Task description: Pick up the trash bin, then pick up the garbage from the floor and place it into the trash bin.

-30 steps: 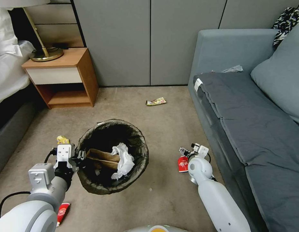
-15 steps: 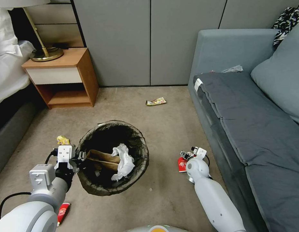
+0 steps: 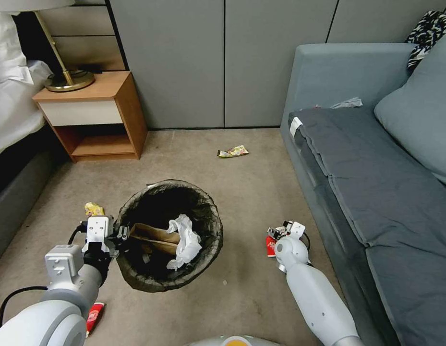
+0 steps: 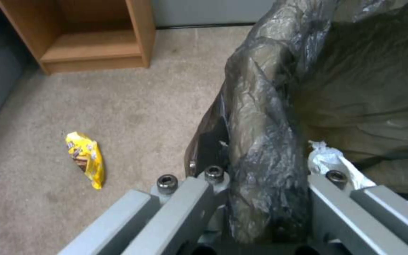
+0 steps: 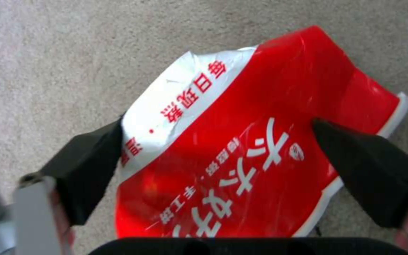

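While the trash bin [image 3: 170,235] is held off the carpeted floor [image 3: 242,192] by the left claw [image 3: 118,236], its contents are seen from the head view: a brown paper bag [image 3: 153,237] and a crumpled white tissue [image 3: 185,240] lie inside the dark liner. The claw is clamped on the bin's rim at the side nearest the bedside cabinet [image 3: 95,115]. A yellow wrapper [image 3: 93,209] lies on the floor just beyond the left wrist, partly covered by it, and a red wrapper [image 3: 93,318] is half hidden under the left arm. A further wrapper [image 3: 233,152] lies well apart, near the wall. The right claw [image 3: 276,233] is lowered to the floor beside the sofa [image 3: 376,173], over a red packet [image 3: 270,245] that is mostly hidden by the wrist.

In the left wrist view, the liner-covered rim [image 4: 260,141] is seen gripped between the left claw's two grey fingers [image 4: 185,205]; the white bucket wall itself cannot be made out under the plastic. The tissue [image 4: 331,163] is cut off by a finger, and the yellow wrapper [image 4: 87,158] lies on the floor near the cabinet's open shelf [image 4: 90,46].

In the right wrist view, the red packet [image 5: 256,148] with white lettering lies flat on the floor between two black fingertips [image 5: 90,166], which are spread wide, one at each side edge of it. Whether the tips touch the packet cannot be told, and its near end is cut off.
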